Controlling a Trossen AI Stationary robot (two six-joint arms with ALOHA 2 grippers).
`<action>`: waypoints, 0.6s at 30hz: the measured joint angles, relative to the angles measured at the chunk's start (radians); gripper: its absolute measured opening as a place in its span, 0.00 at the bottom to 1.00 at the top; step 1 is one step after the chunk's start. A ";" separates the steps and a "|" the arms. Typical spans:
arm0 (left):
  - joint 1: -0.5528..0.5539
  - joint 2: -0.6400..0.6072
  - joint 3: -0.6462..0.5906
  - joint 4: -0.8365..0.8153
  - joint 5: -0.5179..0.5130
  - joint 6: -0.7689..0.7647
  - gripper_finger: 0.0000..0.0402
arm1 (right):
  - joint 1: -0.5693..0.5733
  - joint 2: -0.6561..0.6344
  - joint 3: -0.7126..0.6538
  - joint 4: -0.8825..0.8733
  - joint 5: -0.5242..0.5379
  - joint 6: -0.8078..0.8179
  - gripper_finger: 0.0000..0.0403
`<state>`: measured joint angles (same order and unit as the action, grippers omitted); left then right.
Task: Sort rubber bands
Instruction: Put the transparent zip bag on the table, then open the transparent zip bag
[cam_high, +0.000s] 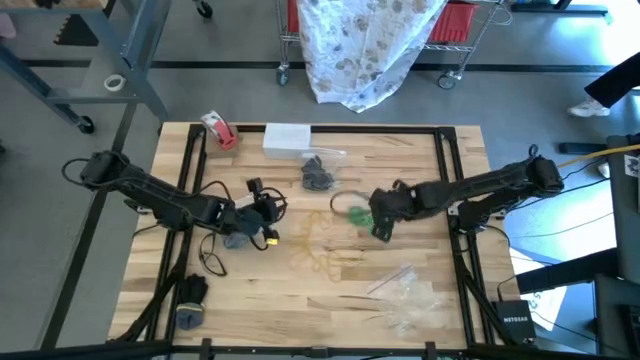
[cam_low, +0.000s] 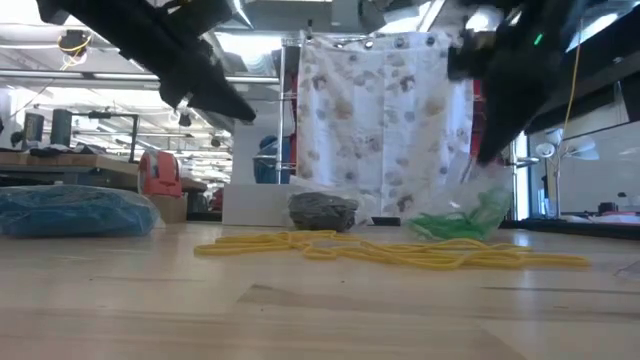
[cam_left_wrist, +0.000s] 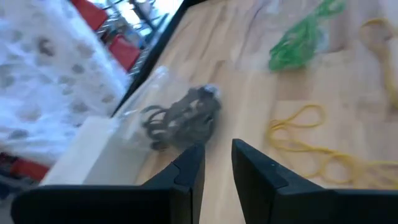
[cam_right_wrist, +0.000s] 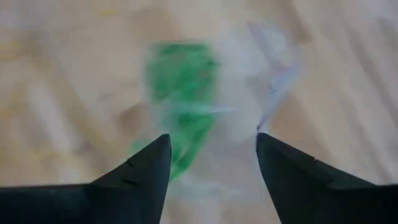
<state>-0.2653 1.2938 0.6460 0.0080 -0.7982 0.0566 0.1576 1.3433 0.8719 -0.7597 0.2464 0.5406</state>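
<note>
Over the green rubber bands (cam_right_wrist: 180, 93) in their clear bag (cam_right_wrist: 249, 118), the right gripper (cam_right_wrist: 213, 155) hangs released; next, probably yellow bands (cam_high: 325, 250). Left gripper (cam_left_wrist: 214, 168) stands narrow, empty.

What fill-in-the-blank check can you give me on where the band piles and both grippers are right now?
1. The right gripper hovers with its fingers ____ over the green bands.
2. The loose bands spread at mid-table are ____ in colour.
3. The dark grey bands sit inside a clear ____.
4. The left gripper holds ____ between its fingers.

Missing words: open; yellow; bag; nothing
</note>
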 joint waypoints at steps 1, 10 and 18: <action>0.001 0.000 0.000 0.010 0.023 -0.001 0.18 | 0.037 -0.002 0.009 0.026 -0.030 -0.007 0.57; 0.027 0.000 0.001 0.023 0.125 -0.064 0.18 | 0.326 0.036 0.011 0.111 -0.149 0.061 0.53; 0.027 0.000 0.000 0.005 0.135 -0.103 0.18 | 0.511 0.085 0.012 0.106 -0.255 0.062 0.49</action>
<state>-0.2379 1.2938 0.6464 0.0131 -0.6636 -0.0462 0.6681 1.4282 0.8837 -0.6541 -0.0086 0.6030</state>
